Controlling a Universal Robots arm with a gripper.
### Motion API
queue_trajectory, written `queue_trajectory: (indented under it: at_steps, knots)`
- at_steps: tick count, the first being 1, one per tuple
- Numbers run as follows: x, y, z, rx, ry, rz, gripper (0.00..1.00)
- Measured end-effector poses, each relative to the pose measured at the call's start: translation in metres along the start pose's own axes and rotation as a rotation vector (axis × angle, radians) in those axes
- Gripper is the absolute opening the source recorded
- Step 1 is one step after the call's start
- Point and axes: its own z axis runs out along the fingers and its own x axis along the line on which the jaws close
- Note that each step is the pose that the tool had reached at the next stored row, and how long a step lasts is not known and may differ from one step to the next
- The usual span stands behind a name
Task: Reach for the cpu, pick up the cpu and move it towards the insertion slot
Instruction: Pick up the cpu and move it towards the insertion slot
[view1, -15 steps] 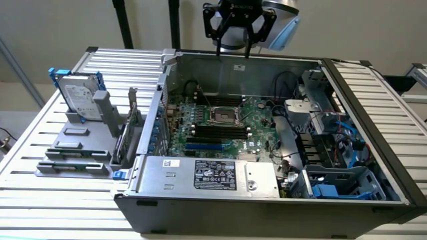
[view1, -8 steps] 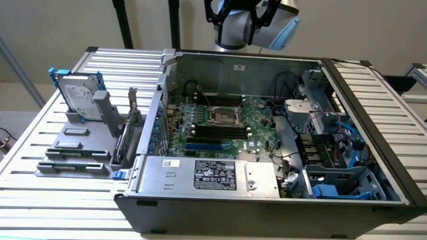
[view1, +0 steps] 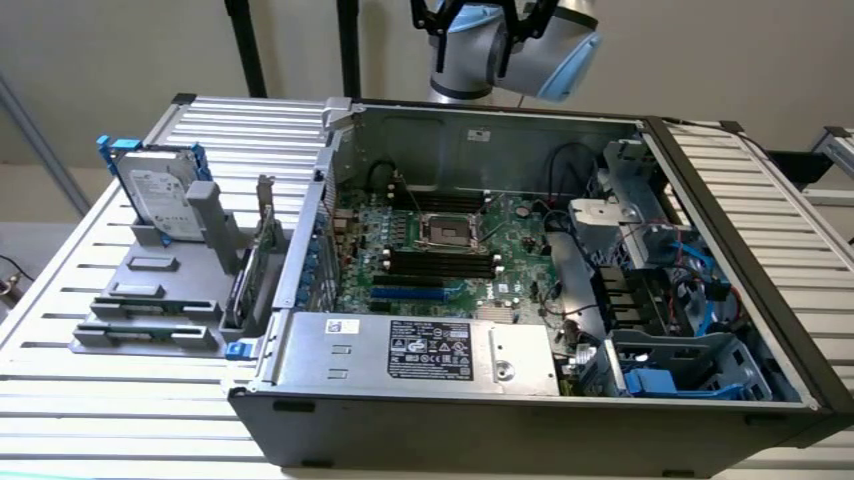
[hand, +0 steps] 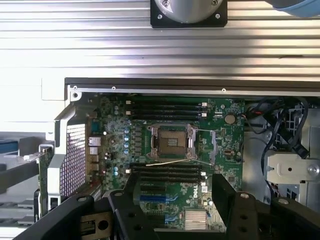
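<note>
Black two-finger gripper (hand: 174, 177) gapes wide, holding nothing, over the open grey PC case (view1: 400, 425). We think the cpu, a small flat silvery-grey square chip (view1: 151, 263), lies on the grey parts rack (view1: 147, 337) at the exterior view's left, well apart. Risk: the silver hard drive w/ blue rails (view1: 163, 195) stands nearby, so a wrong grab; the chip's flat, so fingers may slip. Wrist view gives us the finger gap & the insertion slot (hand: 171, 141), a shiny-framed square socket w/ bare dark centre; exterior view gives the rack.

Motherboard (hand: 170, 150): white brand mark (hand: 192, 189) reads "DELL", letters turned sideways. It lies between the two fingers of the gripper (hand: 175, 179), nearer one finger than the other.
Power supply label (view1: 430, 350): black sticker with dense white print and logos, too small to read.
Hard drive label (view1: 163, 200): white sticker, print illegible.
</note>
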Motion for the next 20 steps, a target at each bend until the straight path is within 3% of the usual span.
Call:
queue_trajectory:
  at_steps: [3,8,11,14,20]
  knots:
    - [0.0,0.0009,-0.0138,-0.0001,-0.0001,0.0,0.69]
    - [0.001,0.0008,-0.0146,-0.0002,-0.0001,0.0,0.69]
    - [0.013,-0.0012,-0.0108,0.0009,-0.0006,-0.001,0.69]
    - [0.045,-0.0062,-0.001,0.0029,-0.0024,-0.003,0.69]
    - [0.138,-0.0212,0.0277,0.0092,-0.0072,-0.01,0.69]
